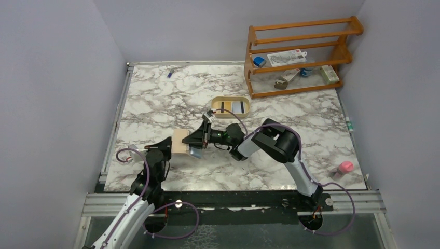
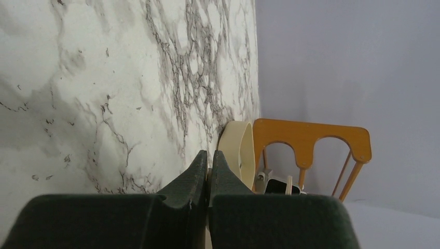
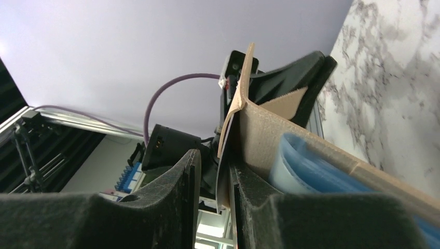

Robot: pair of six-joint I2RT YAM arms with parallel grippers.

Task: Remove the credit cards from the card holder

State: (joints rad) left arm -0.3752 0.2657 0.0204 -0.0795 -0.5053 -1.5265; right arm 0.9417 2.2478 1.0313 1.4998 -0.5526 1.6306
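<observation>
Firmly, the left gripper (image 2: 208, 156) pinches an edge of the card holder (image 1: 179, 141), left of centre on the table (image 1: 311, 119) — keep that steady. The right gripper (image 3: 215, 171) straddles its flap, jaws slightly apart — better to shift onto the blue credit cards (image 3: 311, 174) inside and draw straight out.

Just beyond the right gripper (image 1: 191, 145), toward the back wall: oval tan tray (image 1: 247, 110), flat on the marble table (image 1: 155, 98). Farther past that, well apart from the gripper: orange wooden rack (image 1: 301, 54), holding small packets and a blue item (image 1: 259, 61). Well off behind the gripper, near the table's right edge: pink object (image 1: 345, 167). Far beyond the gripper, by the back edge: small purple-blue thing (image 1: 169, 73).
</observation>
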